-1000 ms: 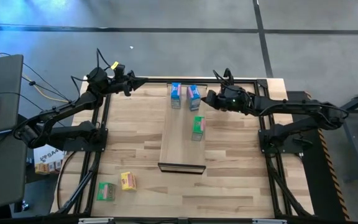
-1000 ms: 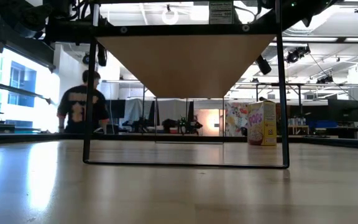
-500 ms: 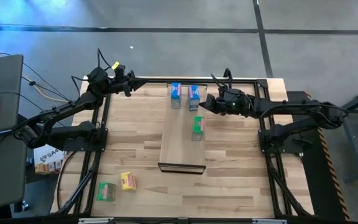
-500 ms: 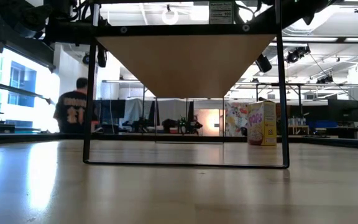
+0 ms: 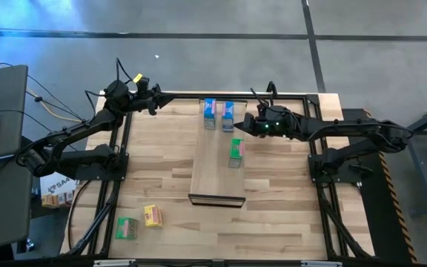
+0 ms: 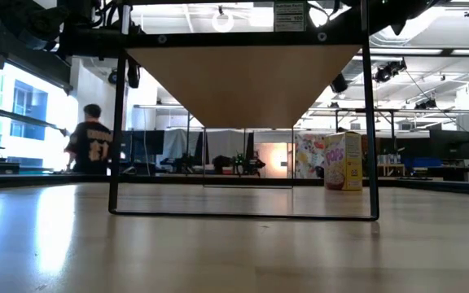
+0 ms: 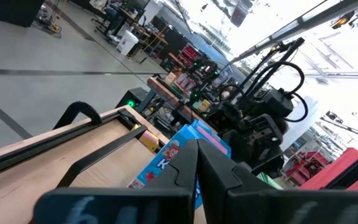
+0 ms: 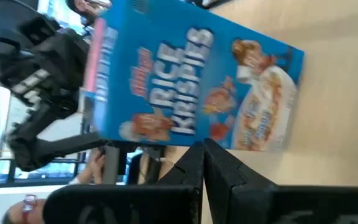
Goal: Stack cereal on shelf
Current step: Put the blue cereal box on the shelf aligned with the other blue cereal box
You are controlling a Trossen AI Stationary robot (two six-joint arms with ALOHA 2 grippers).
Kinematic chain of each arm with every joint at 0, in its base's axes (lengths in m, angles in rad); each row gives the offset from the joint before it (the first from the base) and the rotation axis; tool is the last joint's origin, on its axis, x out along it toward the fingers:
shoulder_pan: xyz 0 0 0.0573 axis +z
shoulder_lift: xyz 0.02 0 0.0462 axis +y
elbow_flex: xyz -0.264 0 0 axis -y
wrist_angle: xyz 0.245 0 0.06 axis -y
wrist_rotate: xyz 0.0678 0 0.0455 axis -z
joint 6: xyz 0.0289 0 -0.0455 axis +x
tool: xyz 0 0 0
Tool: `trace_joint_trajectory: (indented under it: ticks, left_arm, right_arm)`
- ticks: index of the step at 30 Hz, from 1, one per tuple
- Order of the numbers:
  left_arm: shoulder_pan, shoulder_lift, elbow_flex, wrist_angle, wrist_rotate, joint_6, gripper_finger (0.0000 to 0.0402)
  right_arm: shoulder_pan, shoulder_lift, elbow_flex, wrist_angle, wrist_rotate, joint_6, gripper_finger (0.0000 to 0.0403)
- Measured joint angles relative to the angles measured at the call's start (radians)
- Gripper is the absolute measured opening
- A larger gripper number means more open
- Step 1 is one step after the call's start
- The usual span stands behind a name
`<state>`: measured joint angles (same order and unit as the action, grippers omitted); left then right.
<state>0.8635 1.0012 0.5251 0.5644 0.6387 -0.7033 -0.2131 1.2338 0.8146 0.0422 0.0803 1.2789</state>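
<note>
The shelf (image 5: 215, 174) is a pale plank raised over the middle of the table. At its far end stand two blue cereal boxes (image 5: 210, 113) (image 5: 227, 114), with a green box (image 5: 236, 151) closer in. A green box (image 5: 127, 228) and a yellow box (image 5: 153, 215) lie on the tabletop at the near left. My right gripper (image 5: 244, 123) is shut, level beside the right blue box (image 8: 191, 87). My left gripper (image 5: 155, 104) is shut and hovers at the table's far left corner. My right gripper's shut fingertips (image 8: 202, 148) lie close against the side of the right blue box (image 8: 229, 140), coming level from the table's right. I cannot tell whether they touch it. The box stands upright on the shelf.
A black frame (image 5: 124, 141) runs along the table's left, right and far edges. In the low view the shelf's black legs (image 6: 119, 122) stand on the tabletop, and a yellow box (image 6: 342, 160) shows behind them. A person (image 6: 88, 146) walks in the room beyond.
My right gripper has shifted slightly toward the table's near edge, staying next to the right blue box. The person in the room behind has walked toward the left.
</note>
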Motion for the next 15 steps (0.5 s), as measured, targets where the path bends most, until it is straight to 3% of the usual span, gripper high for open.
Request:
trace_joint_trajectory:
  ticks: [8, 15]
  left_arm:
    - [0.0, 0.0, 0.0, -0.001, 0.0, 0.0, 0.0001]
    - [0.001, 0.0, 0.0, -0.001, 0.011, 0.0, 0.0001]
  right_arm:
    - [-0.008, 0.021, -0.001, 0.006, -0.014, -0.002, 0.0]
    - [-0.039, -0.059, -0.001, -0.075, -0.034, -0.052, 0.0]
